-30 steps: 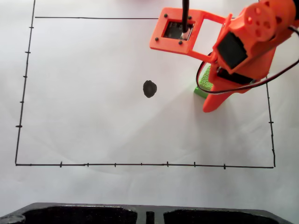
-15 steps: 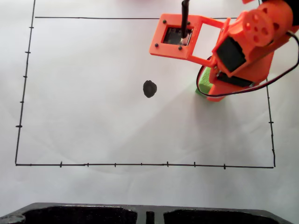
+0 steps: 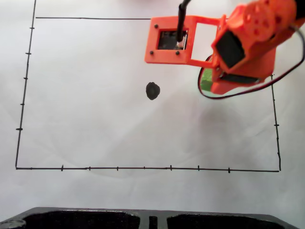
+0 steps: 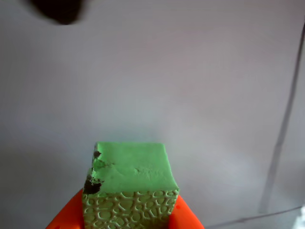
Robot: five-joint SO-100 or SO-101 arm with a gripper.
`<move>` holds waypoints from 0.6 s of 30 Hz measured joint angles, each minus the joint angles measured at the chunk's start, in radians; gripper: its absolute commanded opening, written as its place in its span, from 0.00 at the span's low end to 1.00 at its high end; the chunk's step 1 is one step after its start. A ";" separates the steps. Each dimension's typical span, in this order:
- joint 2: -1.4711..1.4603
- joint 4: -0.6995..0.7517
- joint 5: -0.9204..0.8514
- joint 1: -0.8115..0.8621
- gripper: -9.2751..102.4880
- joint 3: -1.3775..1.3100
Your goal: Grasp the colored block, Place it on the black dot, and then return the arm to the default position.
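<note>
Fixed and wrist views of one moment. In the fixed view the orange arm (image 3: 248, 43) reached in from the upper right over the white paper (image 3: 95, 119) on the table, its square-framed plate (image 3: 178, 40) projecting to the left with a black cable (image 3: 181, 19) plugged into it. The fingers (image 3: 212, 82) were clamped on the green block (image 3: 206, 79), of which only a sliver showed at the left edge of the orange body. In the wrist view the block (image 4: 129, 186) sat between two orange fingertips (image 4: 64, 217) at the bottom edge, its smooth face upward, its pebbled face toward the camera, and a small dark chip at its left corner. The black dot (image 3: 152, 90) lay on the paper to the left of the fingers in the fixed view, well apart from the block; in the wrist view it (image 4: 59, 10) appeared at the upper left, beyond the block. A thin drawn border line (image 3: 143, 168) framed the paper.
</note>
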 measured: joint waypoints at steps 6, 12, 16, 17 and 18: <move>0.100 0.051 -0.219 0.086 0.19 -0.005; 0.130 0.098 -0.422 0.206 0.19 -0.005; 0.130 0.118 -0.548 0.268 0.19 -0.005; 0.130 0.118 -0.568 0.281 0.19 -0.005; 0.130 0.117 -0.589 0.293 0.19 -0.005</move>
